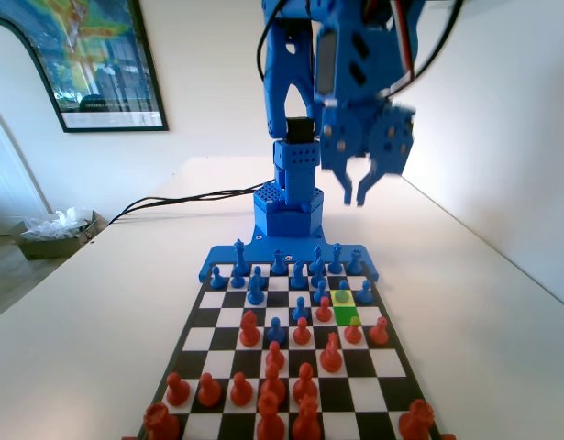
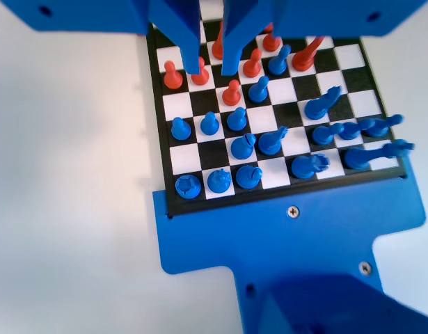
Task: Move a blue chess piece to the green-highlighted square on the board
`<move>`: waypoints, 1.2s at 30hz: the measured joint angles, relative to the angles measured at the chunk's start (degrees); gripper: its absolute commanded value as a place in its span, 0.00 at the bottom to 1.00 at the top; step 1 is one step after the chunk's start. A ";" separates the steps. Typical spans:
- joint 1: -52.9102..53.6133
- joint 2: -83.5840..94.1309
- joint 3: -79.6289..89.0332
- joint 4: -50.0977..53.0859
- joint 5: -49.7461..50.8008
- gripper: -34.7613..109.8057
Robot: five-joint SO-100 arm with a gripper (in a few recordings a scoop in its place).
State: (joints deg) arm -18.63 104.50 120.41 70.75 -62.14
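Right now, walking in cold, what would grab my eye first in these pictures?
Probably the blue arm's claw, hanging open and empty high above the far end of the board in the fixed view. Next, the green-highlighted square near the board's right side, with a blue chess piece on the paler yellow-green square just beyond it.

Blue arm (image 1: 304, 101) upright at far end in fixed view, upper links bent forward, wrist tipped down. Gripper (image 1: 356, 191) hangs high in the air right of the arm's column, fingertips pointing down, jaws parted with a clear gap, nothing between them. In wrist view the gripper (image 2: 212, 68) shows as two blue jaws dropping from the top edge, apart, empty.
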 measured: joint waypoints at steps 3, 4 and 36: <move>0.26 -0.97 3.34 -3.52 -1.67 0.29; 0.44 -1.49 3.87 -4.57 -2.37 0.29; 0.26 -13.10 10.28 -23.82 -7.65 0.30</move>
State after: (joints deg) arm -18.37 91.41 130.69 46.93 -69.79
